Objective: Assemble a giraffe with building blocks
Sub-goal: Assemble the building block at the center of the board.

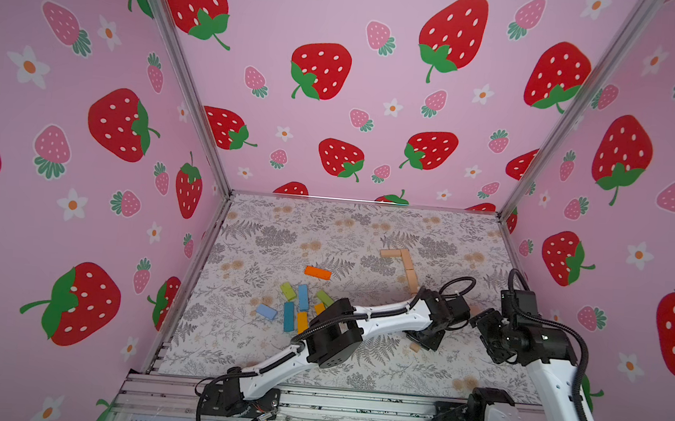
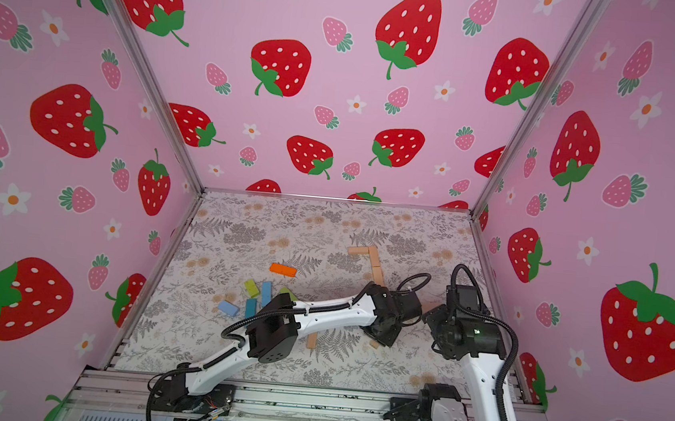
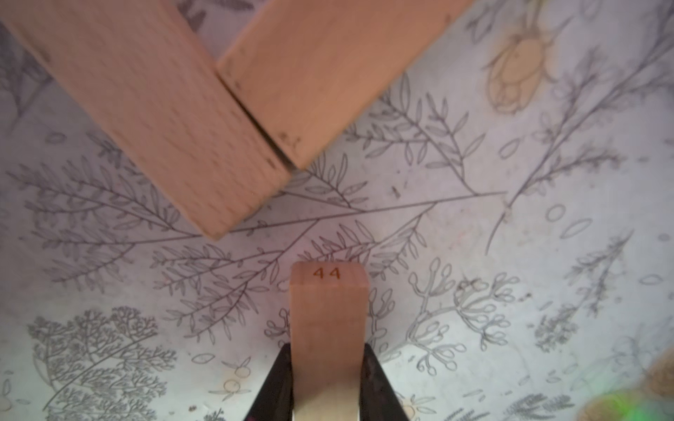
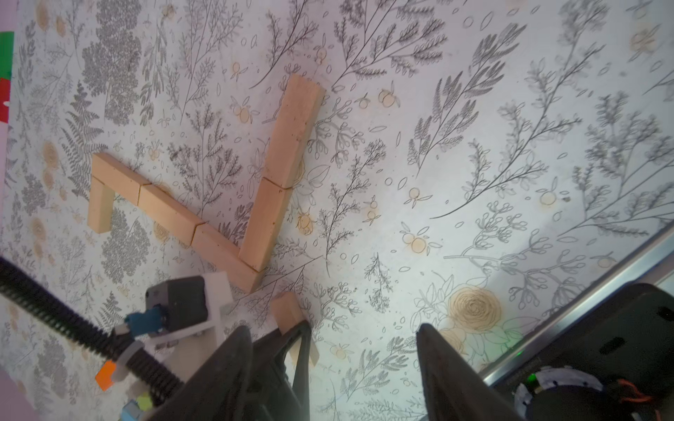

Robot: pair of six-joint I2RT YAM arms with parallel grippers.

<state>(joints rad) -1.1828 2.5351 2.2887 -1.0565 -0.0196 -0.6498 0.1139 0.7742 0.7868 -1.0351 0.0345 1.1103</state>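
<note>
The left gripper (image 3: 327, 351) clamps a plain tan wooden bar (image 3: 328, 310) just short of the flat six-bar tan figure (image 4: 171, 211); the right gripper (image 4: 330, 339) gapes empty beside it. Neck and back seem laid; legs remain, with the painted bars (image 1: 303, 298) lying well aside of the figure.

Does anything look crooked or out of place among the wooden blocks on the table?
Slightly. In the left wrist view, the long tan wooden bar and the tan wooden bar butting its side leave a thin wedge-shaped gap, so that joint isn't flush. Nothing looks damaged.

Two tan blocks (image 3: 153, 120) ahead of the left gripper (image 3: 327, 350) run off-frame; the gripped block (image 3: 328, 320) is cut off behind.
</note>
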